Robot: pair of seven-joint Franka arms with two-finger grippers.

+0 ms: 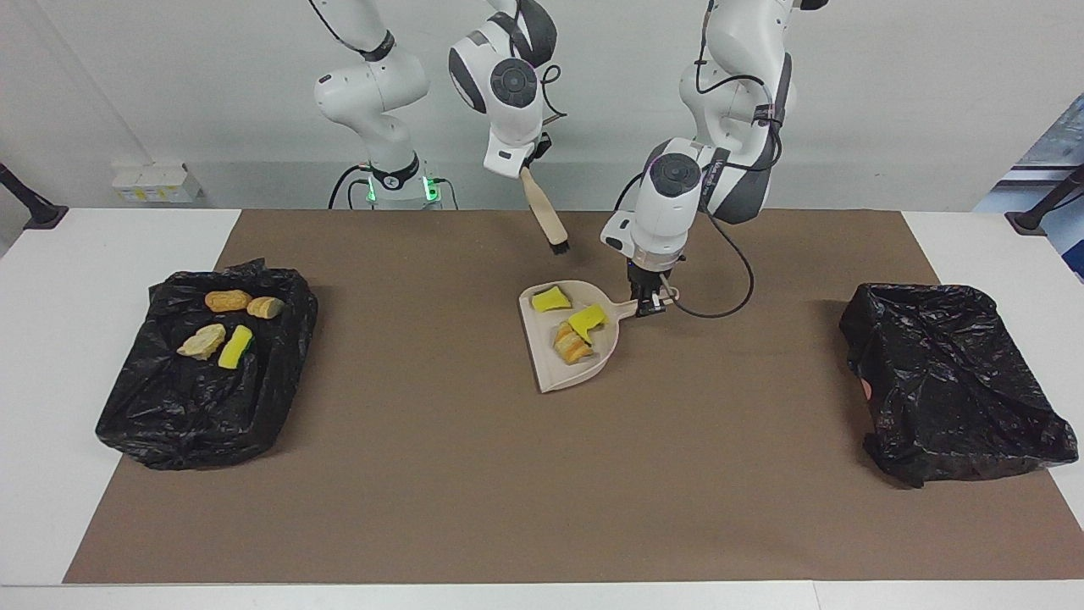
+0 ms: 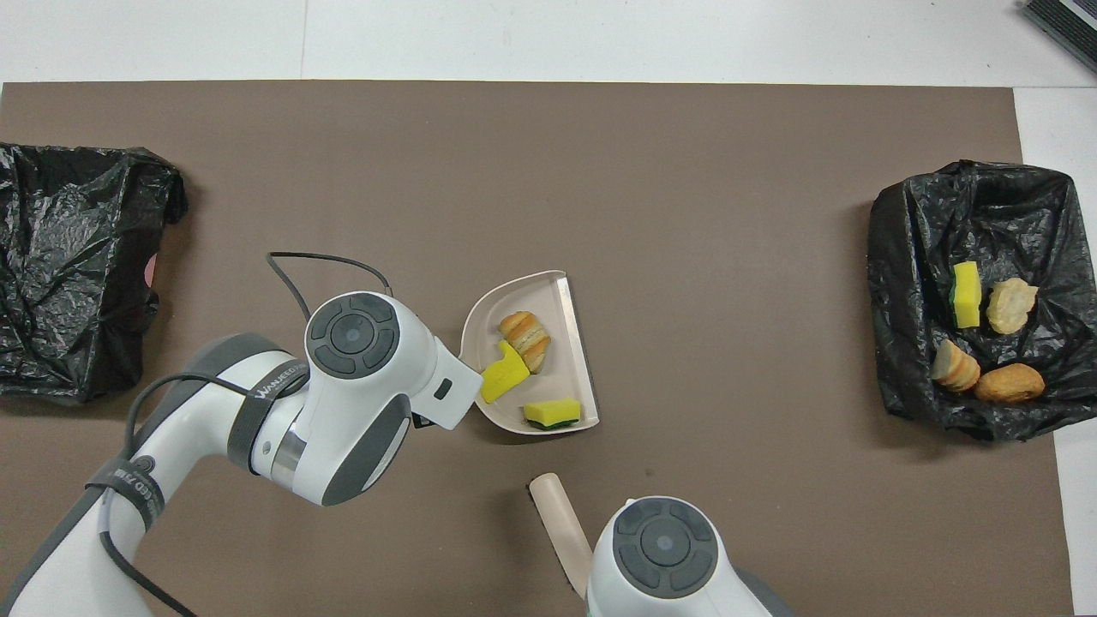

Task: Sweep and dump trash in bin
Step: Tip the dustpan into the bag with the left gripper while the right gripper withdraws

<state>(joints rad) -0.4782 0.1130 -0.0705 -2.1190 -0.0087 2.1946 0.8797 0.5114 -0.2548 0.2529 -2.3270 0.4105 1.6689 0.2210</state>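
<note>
- Left gripper [image 1: 650, 307]: clamping the dustpan [image 1: 550, 360] handle; should be carrying it level.
- Right gripper [image 1: 527, 165]: gripping the brush [image 1: 546, 222], raised over the mat.
- Trash [image 1: 573, 330]: three pieces lying in the dustpan, four in the bin [image 1: 169, 415].

Seven scraps of trash were counted: three in the one dustpan [image 1: 549, 359], two yellow sponge pieces [image 1: 551, 298] and one bread lump [image 1: 569, 343], and four in one black bag [image 1: 152, 407]. A second bag [image 1: 948, 381] and one brush [image 1: 546, 219] were present.
</note>
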